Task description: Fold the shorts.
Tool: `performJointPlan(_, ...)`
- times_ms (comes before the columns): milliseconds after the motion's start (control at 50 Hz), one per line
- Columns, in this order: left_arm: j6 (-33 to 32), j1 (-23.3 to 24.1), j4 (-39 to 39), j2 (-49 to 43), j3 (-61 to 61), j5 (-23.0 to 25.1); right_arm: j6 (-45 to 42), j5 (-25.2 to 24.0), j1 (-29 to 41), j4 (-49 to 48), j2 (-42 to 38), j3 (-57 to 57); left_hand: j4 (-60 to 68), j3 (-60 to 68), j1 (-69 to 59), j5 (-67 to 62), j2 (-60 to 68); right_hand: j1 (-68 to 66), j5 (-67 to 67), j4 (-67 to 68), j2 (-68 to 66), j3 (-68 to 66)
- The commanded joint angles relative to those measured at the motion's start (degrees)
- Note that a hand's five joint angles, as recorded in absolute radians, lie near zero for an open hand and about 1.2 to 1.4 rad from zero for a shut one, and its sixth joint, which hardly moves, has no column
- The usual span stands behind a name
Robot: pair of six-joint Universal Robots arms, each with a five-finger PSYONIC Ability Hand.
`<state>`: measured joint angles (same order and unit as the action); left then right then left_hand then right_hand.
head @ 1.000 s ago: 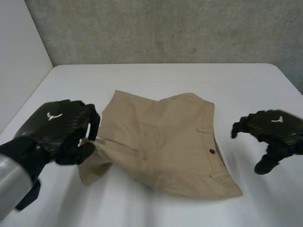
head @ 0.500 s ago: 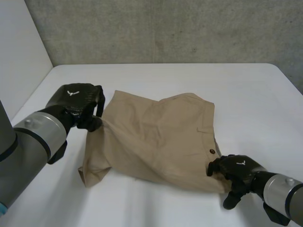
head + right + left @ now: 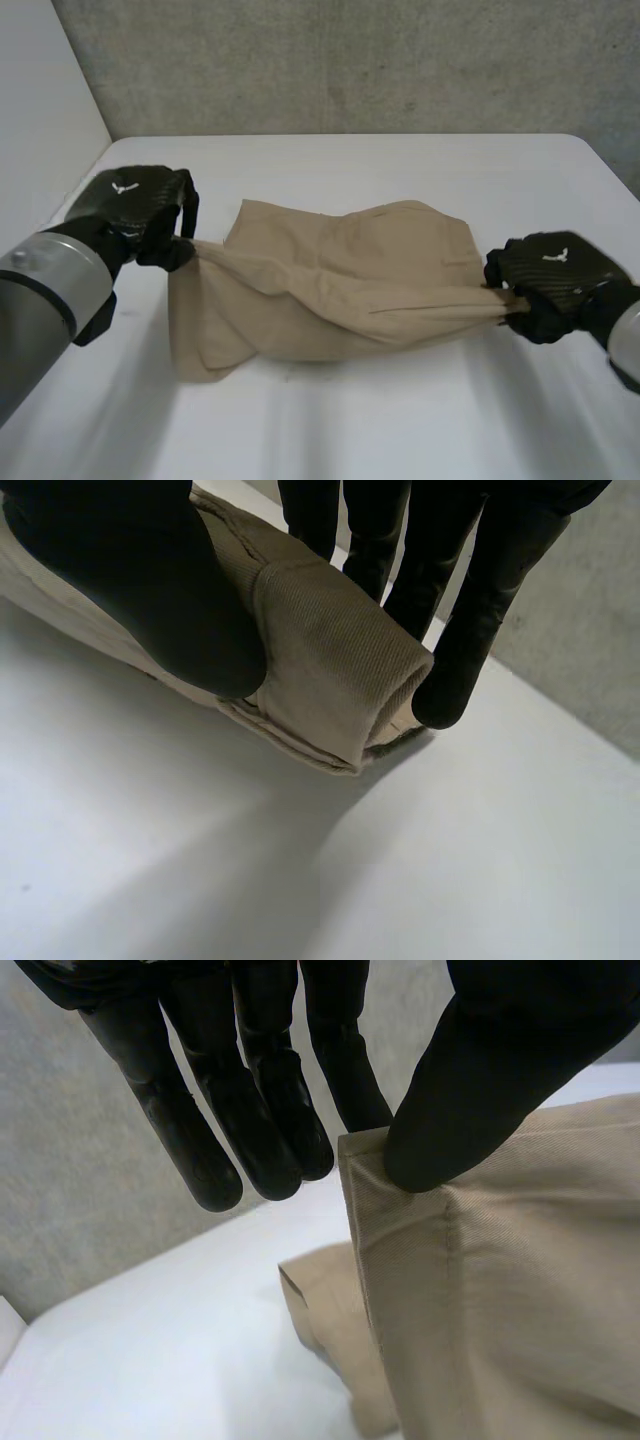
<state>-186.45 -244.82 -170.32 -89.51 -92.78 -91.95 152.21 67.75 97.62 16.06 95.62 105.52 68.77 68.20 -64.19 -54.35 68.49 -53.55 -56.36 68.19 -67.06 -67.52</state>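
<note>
The tan shorts [image 3: 330, 285] hang stretched between my two hands above the white table [image 3: 400, 170], sagging in the middle with the lower part resting on the table. My left hand [image 3: 140, 215] pinches a hem corner of the shorts [image 3: 480, 1290] between thumb and fingers [image 3: 260, 1110]. At the opposite end my right hand [image 3: 548, 280] is shut on a bunched corner of the shorts [image 3: 330, 670], thumb pressed against the cloth and fingers [image 3: 480, 610] behind it. Both held ends are raised off the table.
A grey concrete wall [image 3: 350, 60] runs behind the table. A white panel [image 3: 40, 130] stands along the table's left side. The right edge of the table [image 3: 615, 170] lies close to my right hand.
My right hand came in to the shorts' near right corner, closed on it and pulled it up and to the right. The left hand pulled its corner outward, drawing the cloth taut.
</note>
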Motion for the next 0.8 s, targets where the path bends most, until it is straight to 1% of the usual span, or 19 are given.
performJointPlan(20, -0.06, 0.66, 2.44, 3.99, -1.52, 0.72, -13.86, -0.42, -2.09, 20.23, 3.44, -8.39, 11.23, 11.8, -15.81, -15.65, 11.51, -26.45, -13.64, 11.81, -12.94, -12.48)
performJointPlan(80, 0.03, 0.92, 2.88, 3.91, -2.4, 0.8, -19.04, -0.42, -2.35, 24.98, 3.35, -9.89, 11.23, 11.8, -15.81, -15.65, 11.51, -26.45, -13.64, 11.81, -12.94, -12.48)
performJointPlan(180, -0.06, 1.1, 2.62, 2.85, -2.4, 0.89, -23.71, -0.51, -4.63, 26.57, 0.63, -11.74, 11.23, 11.8, -15.81, -15.65, 11.51, -26.45, -13.64, 11.81, -12.94, -12.48)
performJointPlan(220, -0.06, 1.1, 2.09, 1.53, -1.44, 0.8, -24.07, -0.68, -5.07, 26.57, -2.61, -12.44, 11.23, 11.8, -15.81, -15.65, 11.51, -26.45, -13.64, 11.81, -12.94, -12.48)
performJointPlan(240, -0.14, 1.1, 1.83, 0.4, -1.0, 0.72, -23.63, -0.95, -5.08, 26.4, -6.02, -13.66, 11.23, 11.8, -15.81, -15.65, 11.51, -26.45, -13.64, 11.81, -12.94, -12.48)
performJointPlan(280, -0.15, 0.92, -0.27, -3.98, 1.71, 0.63, -21.7, -1.3, -4.9, 25.26, -11.05, -15.77, 11.23, 11.8, -15.81, -15.65, 11.51, -26.45, -13.64, 11.81, -12.94, -12.48)
performJointPlan(380, -0.32, 0.83, -3.88, -15.31, 8.91, 0.45, -14.85, -0.86, -4.73, 17.63, -19.57, -21.13, 11.23, 11.8, -15.81, -15.65, 11.51, -26.45, -13.64, 11.81, -12.94, -12.48)
performJointPlan(440, -0.32, 0.92, -4.06, -17.1, 10.34, 0.45, -11.86, 0.01, -3.85, 13.58, -24.14, -24.73, 11.23, 11.8, -15.81, -15.65, 11.51, -26.45, -13.64, 11.81, -12.94, -12.48)
performJointPlan(460, -1.89, 0.83, -4.32, -24.06, 16.69, 0.37, -11.15, 0.19, -3.58, 12.69, -25.29, -25.7, 11.23, 11.8, -15.81, -15.65, 11.51, -26.45, -13.64, 11.81, -12.94, -12.48)
performJointPlan(500, -3.3, 0.92, -4.32, -27.54, 20.17, 0.45, -9.92, 0.98, -2.8, 11.11, -27.32, -27.46, 11.23, 11.8, -15.81, -15.65, 11.51, -26.45, -13.64, 11.81, -12.94, -12.48)
performJointPlan(580, -6.64, 1.19, -5.46, -34.58, 28.25, 0.28, -7.63, 4.23, 0.02, 5.67, -32.06, -31.07, 11.23, 11.8, -15.81, -15.65, 11.51, -26.45, -13.64, 11.81, -12.94, -12.48)
performJointPlan(620, -7.7, 1.19, -6.61, -37.23, 31.17, 0.28, -7.28, 6.51, 1.51, 0.49, -34.44, -32.3, 11.23, 11.8, -15.81, -15.65, 11.51, -26.45, -13.64, 11.81, -12.94, -12.48)
performJointPlan(640, -8.75, 1.27, -8.96, -40.88, 34.91, 0.1, -7.63, 8.09, 2.65, -3.36, -36.01, -32.83, 11.23, 11.8, -15.81, -15.65, 11.51, -26.45, -13.64, 11.81, -12.94, -12.48)
performJointPlan(660, -8.76, 1.27, -8.98, -40.92, 34.95, 0.1, -7.63, 8.1, 2.66, -3.4, -36.03, -32.83, 11.23, 11.8, -15.81, -15.65, 11.51, -26.45, -13.64, 11.81, -12.94, -12.48)
performJointPlan(680, -9.02, 1.27, -10.2, -42.4, 36.34, -0.16, -7.72, 10.63, 3.96, -9.14, -38.03, -33.09, 11.23, 11.8, -15.81, -15.65, 11.51, -26.45, -13.64, 11.81, -12.94, -12.48)
performJointPlan(700, -9.46, 1.36, -13.0, -45.2, 39.23, -0.25, -7.72, 10.65, 3.98, -9.2, -38.05, -33.1, 11.23, 11.8, -15.81, -15.65, 11.51, -26.45, -13.64, 11.81, -12.94, -12.48)
performJointPlan(740, -9.72, 1.36, -14.6, -47.06, 41.01, -0.25, -7.81, 11.88, 4.24, -10.96, -38.75, -33.18, 11.23, 11.8, -15.81, -15.65, 11.51, -26.45, -13.64, 11.81, -12.94, -12.48)
performJointPlan(780, -9.99, 1.36, -15.66, -48.82, 42.41, -0.08, -8.16, 14.77, 5.29, -15.51, -41.73, -33.8, 11.23, 11.8, -15.81, -15.65, 11.51, -26.45, -13.64, 11.81, -12.94, -12.48)
performJointPlan(800, -10.08, 1.36, -16.27, -49.61, 42.94, 0.1, -8.16, 15.13, 5.9, -16.66, -42.87, -33.89, 11.23, 11.8, -15.81, -15.65, 11.51, -26.45, -13.64, 11.81, -12.94, -12.48)
